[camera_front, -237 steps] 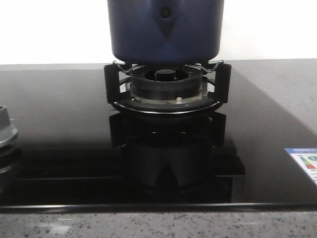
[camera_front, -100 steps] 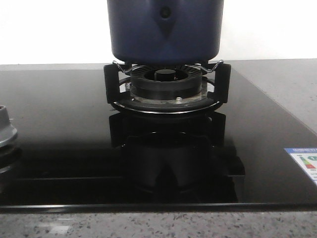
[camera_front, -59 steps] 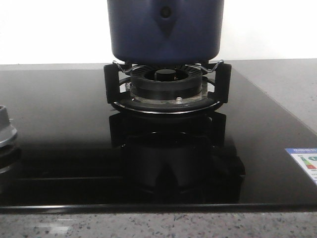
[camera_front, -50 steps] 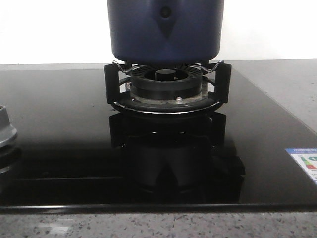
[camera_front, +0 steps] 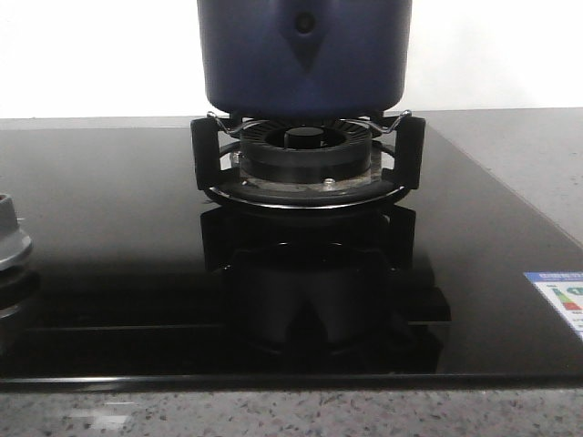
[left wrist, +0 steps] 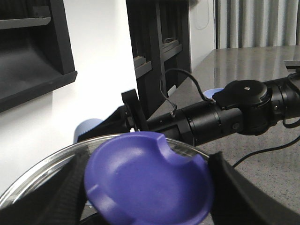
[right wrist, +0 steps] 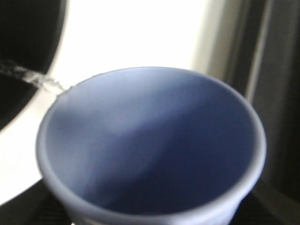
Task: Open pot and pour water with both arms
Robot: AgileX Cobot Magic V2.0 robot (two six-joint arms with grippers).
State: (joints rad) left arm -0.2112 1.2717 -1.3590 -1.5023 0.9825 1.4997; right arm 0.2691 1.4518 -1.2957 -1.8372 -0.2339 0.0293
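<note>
The dark navy pot stands on the burner grate at the back middle of the black glass hob; its top is cut off by the frame. Neither gripper shows in the front view. In the left wrist view my left gripper is shut on the blue knob of a glass lid, with a black finger on each side. In the right wrist view my right gripper holds a light blue cup that fills the picture; its fingers are almost hidden. The cup's inside looks empty.
The black burner ring and its grate sit under the pot. A grey knob is at the hob's left edge and a label at its right. The right arm crosses the left wrist view. Dark shelves stand behind.
The pot has not moved. Only the dark reflections on the glass below the burner shift a little.
</note>
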